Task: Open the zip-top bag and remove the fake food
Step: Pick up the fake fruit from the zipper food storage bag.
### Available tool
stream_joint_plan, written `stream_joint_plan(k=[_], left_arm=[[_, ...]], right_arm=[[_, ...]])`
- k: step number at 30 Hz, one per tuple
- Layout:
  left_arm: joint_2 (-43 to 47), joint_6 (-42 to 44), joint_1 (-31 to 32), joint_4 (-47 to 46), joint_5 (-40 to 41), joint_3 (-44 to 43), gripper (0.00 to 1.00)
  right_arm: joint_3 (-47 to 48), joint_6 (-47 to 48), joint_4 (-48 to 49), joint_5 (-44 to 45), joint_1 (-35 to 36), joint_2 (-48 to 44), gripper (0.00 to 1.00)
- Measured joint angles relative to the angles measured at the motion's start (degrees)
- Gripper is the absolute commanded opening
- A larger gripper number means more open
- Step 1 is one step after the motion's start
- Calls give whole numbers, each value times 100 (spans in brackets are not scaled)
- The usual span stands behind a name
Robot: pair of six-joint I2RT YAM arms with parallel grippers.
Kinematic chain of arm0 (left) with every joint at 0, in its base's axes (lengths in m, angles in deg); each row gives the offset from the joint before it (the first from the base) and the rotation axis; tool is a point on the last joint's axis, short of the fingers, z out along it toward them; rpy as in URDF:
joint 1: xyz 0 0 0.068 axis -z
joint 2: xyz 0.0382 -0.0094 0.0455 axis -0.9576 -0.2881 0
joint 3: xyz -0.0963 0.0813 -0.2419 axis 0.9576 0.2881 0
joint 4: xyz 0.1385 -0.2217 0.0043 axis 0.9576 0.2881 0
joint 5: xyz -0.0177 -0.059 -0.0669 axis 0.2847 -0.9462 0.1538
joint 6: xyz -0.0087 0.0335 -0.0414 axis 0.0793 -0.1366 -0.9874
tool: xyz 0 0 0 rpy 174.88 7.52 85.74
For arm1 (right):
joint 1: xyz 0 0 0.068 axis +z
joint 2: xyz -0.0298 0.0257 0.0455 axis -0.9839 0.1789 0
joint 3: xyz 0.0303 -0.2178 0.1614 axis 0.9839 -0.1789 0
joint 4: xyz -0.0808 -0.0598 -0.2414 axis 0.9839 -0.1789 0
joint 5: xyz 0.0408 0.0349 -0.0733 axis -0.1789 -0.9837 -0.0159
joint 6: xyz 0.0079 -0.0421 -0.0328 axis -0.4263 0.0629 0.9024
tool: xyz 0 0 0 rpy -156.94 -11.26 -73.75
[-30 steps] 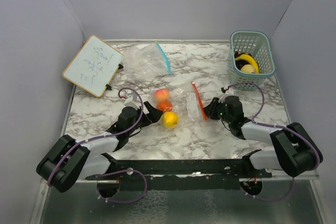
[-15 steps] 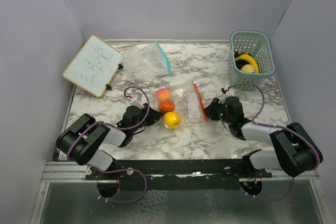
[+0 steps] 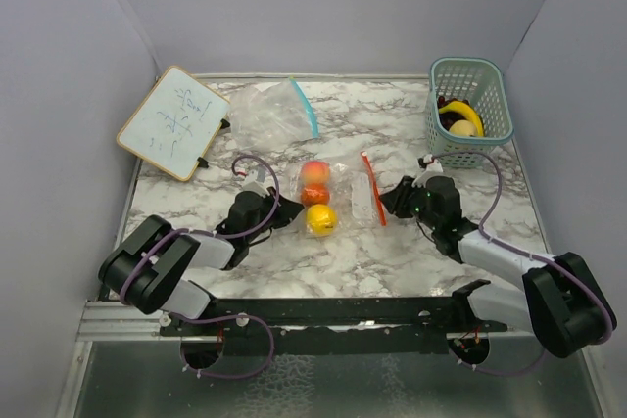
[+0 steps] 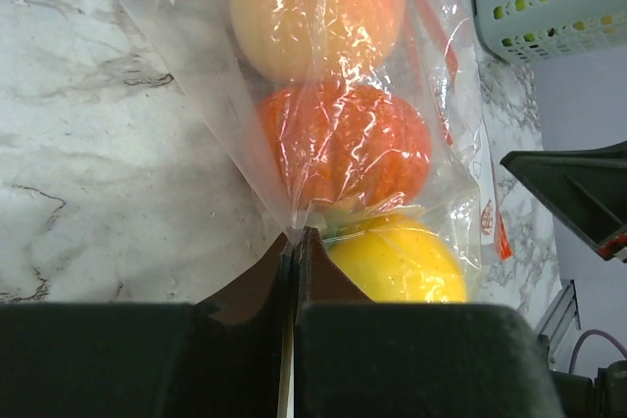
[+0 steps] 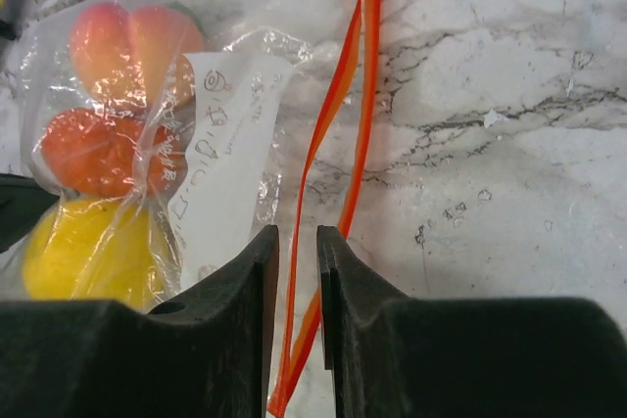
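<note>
1. A clear bag [image 3: 349, 195] is laid flat on the marble table [image 3: 411, 261], between the two grippers.
2. Three fake fruits are held inside it in a row: a peach [image 3: 314, 172] farthest back, a tomato [image 3: 315, 193] in the middle, a lemon [image 3: 319, 219] nearest the arms. All three are touching and are bunched at the bag's left end.
3. The bag's orange zip [image 3: 373, 188] is seen along its right edge. Its two strips are parted along part of their length.
4. The left gripper [image 4: 297, 242] is pressed together on the film at the bag's left edge, just beside the tomato and lemon.
5. The right gripper [image 5: 297, 242] is set with only a narrow slit between its jaws. The zip runs into that slit, but whether it is pinched cannot be told.
6. A second bag [image 3: 266, 115] with a teal zip lies at the back of the table, apparently empty.
7. A teal basket [image 3: 458, 151] stands at the back right corner. A banana [image 3: 460, 110] is seen in it with a pale fruit and something dark, too small to name.
8. A whiteboard [image 3: 173, 122] is propped at the back left.
</note>
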Motion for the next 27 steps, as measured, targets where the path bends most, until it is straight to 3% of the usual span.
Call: stream_joint_plan(k=[17, 27], left_arm=[[-149, 247, -105, 170, -129, -138, 0], [-98, 354, -111, 229, -149, -155, 0]], right_arm=[[328, 190, -275, 431, -2, 249, 20], [326, 28, 234, -437, -2, 905, 16]])
